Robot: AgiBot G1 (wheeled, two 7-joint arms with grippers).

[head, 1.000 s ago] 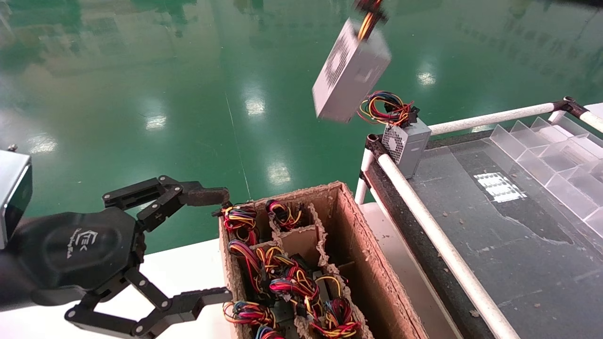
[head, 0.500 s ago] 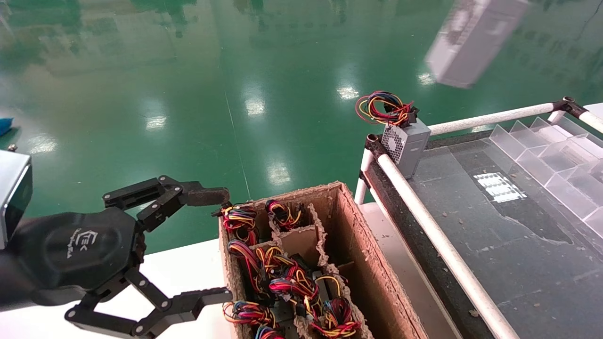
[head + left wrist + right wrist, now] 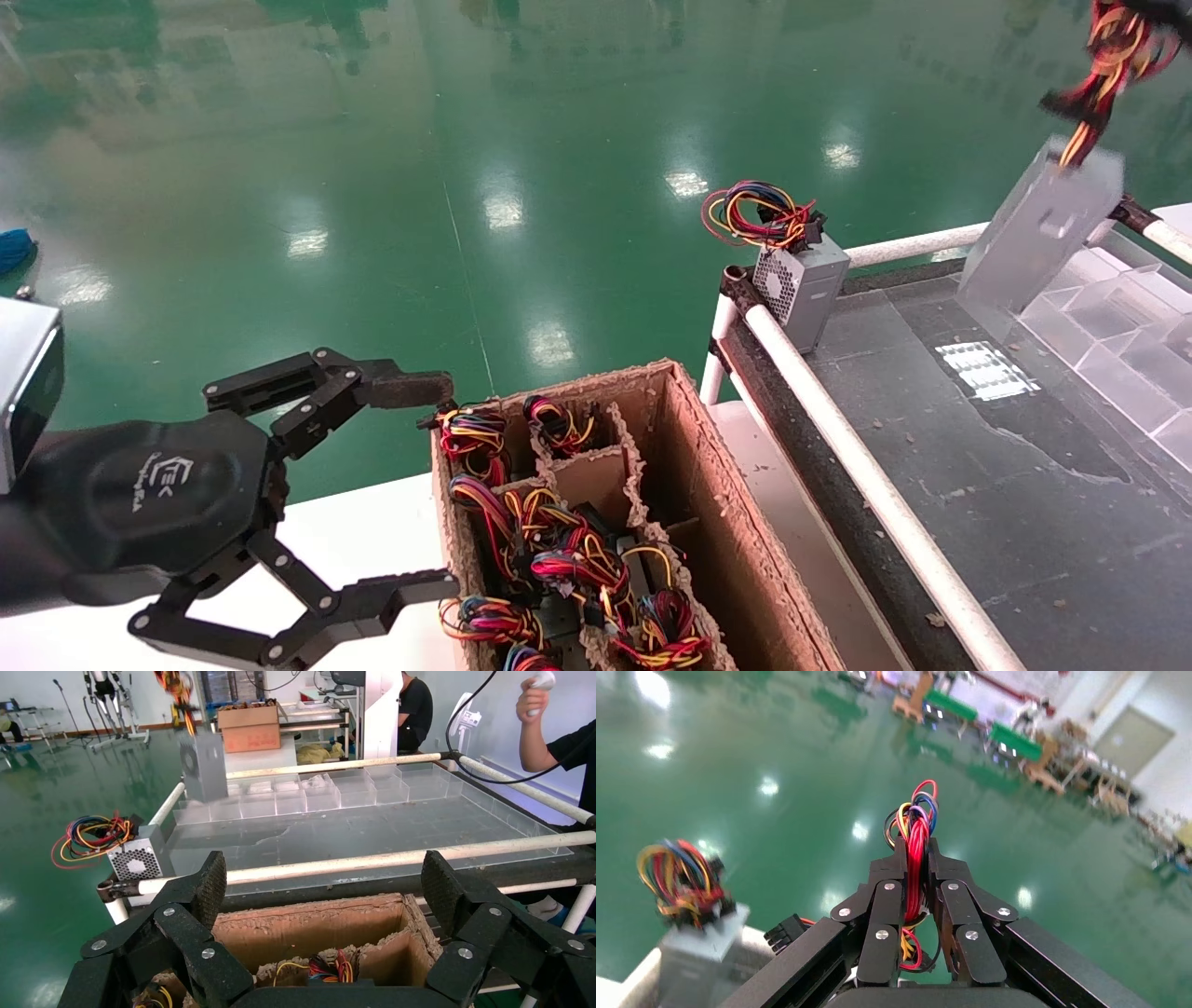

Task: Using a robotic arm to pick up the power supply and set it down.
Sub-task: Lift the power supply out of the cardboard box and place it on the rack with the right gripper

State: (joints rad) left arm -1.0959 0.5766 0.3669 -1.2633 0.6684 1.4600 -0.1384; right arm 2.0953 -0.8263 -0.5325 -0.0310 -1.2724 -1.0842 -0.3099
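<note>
The power supply [image 3: 1043,228], a plain grey metal box, hangs tilted in the air by its red, yellow and black wire bundle [image 3: 1113,56] over the far right of the dark table, just above the clear tray. In the left wrist view the power supply [image 3: 204,762] hangs at that tray's left end. My right gripper [image 3: 916,860] is shut on the wire bundle, whose red wires run between its fingers. My left gripper [image 3: 438,486] stays open beside the cardboard box, nothing between its fingers [image 3: 211,878].
A second grey unit with a perforated face [image 3: 801,284] and a looped wire bundle sits at the table's far-left corner. A cardboard box [image 3: 717,503] with dividers holds several wired units. White pipe rails [image 3: 838,438] edge the table; clear tray compartments [image 3: 1099,326] line its right side.
The hanging power supply has travelled from above the green floor rightward and down, now over the table's far right by the clear tray. The left gripper has not moved.
</note>
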